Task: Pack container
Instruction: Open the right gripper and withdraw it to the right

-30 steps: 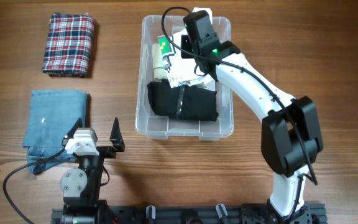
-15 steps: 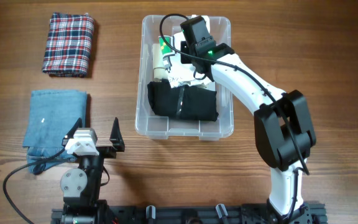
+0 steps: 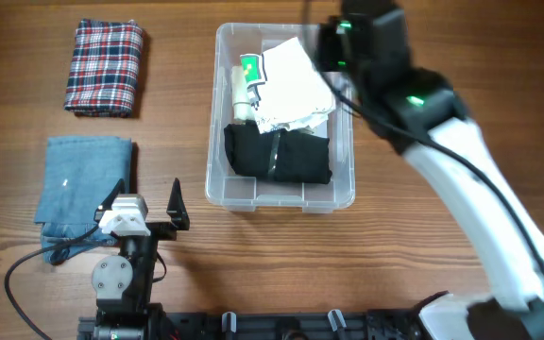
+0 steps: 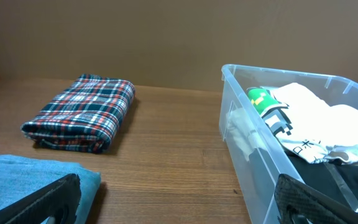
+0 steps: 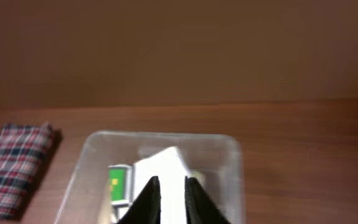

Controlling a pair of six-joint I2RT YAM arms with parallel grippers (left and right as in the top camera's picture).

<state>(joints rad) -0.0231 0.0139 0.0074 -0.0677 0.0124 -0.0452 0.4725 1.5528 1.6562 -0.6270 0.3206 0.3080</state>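
Wooden counter [image 3: 178,94] seen from above, with two arms at its near edge. The right arm [image 3: 442,123] rises high over the far right corner of the bin and partly hides the counter beneath it. The container [image 3: 281,194], a clear plastic bin, stands upright at centre, well apart from the loose cloths on the left. It probably handles as light and fairly stiff, though its thin walls may flex and their smooth surface looks slippery. The rolled rim along a long side offers the surest hold, since it gives the fingers a lip to close on. A folded blue cloth [image 3: 83,179] lies near the left arm, and a folded plaid cloth [image 3: 105,68] lies beyond it; both are outside the bin. Inside, a black garment [image 3: 277,156] fills the near half, a crumpled white garment [image 3: 291,85] lies over the far half, and a small green-and-white item [image 3: 249,68] sits against the left wall. The left gripper [image 3: 147,201] rests low at the counter's near edge, its fingers wide apart and empty. The right gripper [image 5: 171,186] hangs above the bin, fingers narrowly apart, clamped on nothing visible.
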